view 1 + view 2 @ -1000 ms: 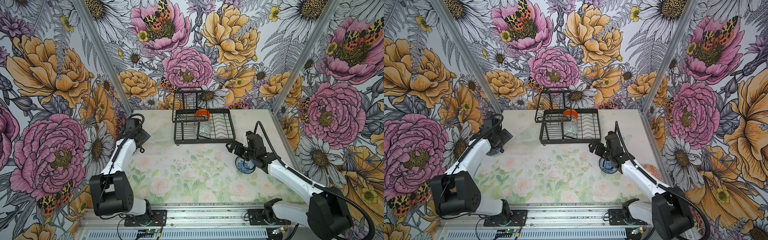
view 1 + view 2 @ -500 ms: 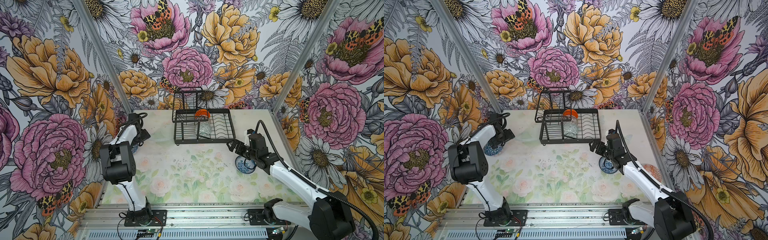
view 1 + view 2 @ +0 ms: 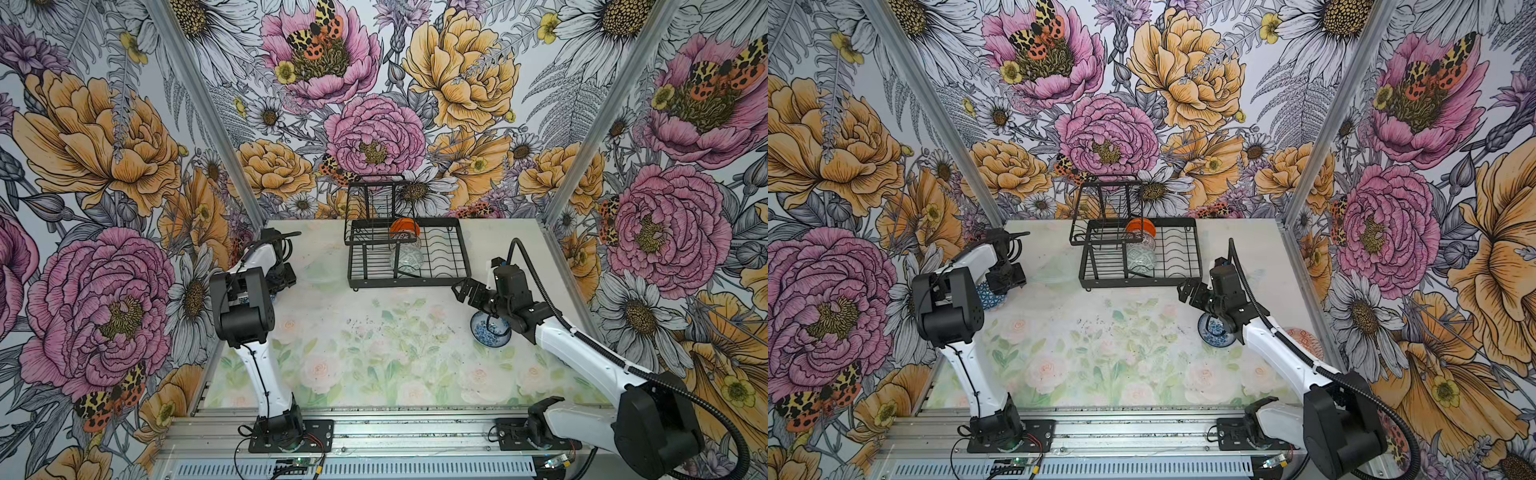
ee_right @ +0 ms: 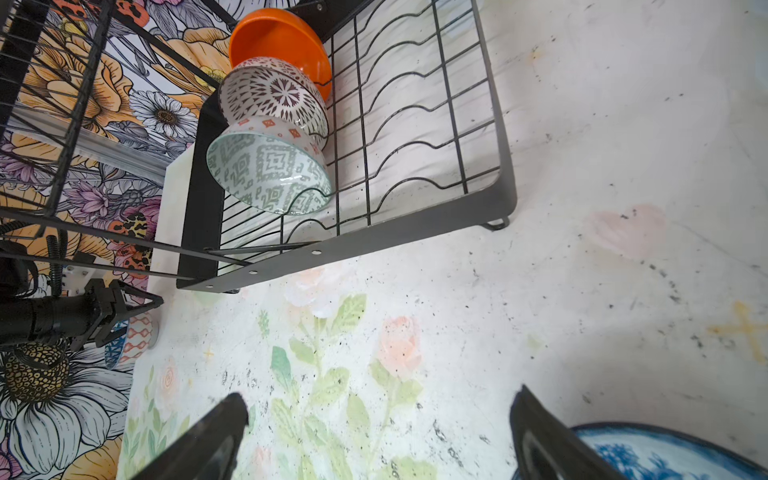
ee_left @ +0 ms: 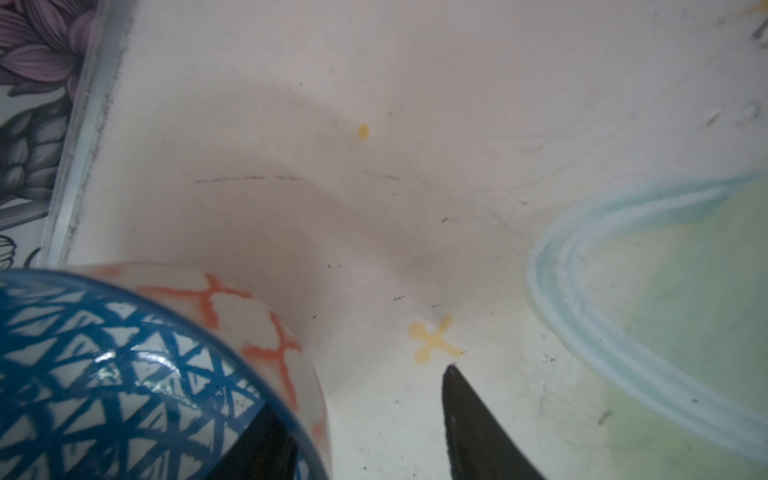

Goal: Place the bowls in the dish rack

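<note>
1. Left wrist view: the left gripper (image 5: 361, 411) straddles the wall of the round ceramic bowl with blue triangles inside and orange lattice outside (image 5: 104, 374). 1 dark finger sits inside the rim. The other stands outside, apart from the wall, with bare table showing between.
2. Its jaws are part-spread and pinch nothing yet.
3. The step in hand looks like grasping this bowl. In a top view it rests on the pale floral tabletop (image 3: 374, 353) close to the left wall, well apart from the black wire dish rack (image 3: 409, 283).
4. The next move calls for pressing the jaws onto the wall, lifting clear, carrying across and tilting the bowl into a free slot.
5. 3 bowls already lean in the rack: a glossy orange bowl (image 4: 282, 41), a white bowl with dark pattern (image 4: 270, 91) and a grey-green patterned bowl (image 4: 266, 174).
6. The right gripper (image 4: 374, 436) is spread wide and empty. The blue-and-white floral bowl (image 4: 665, 455) lies just beside 1 finger, outside the jaws.
</note>
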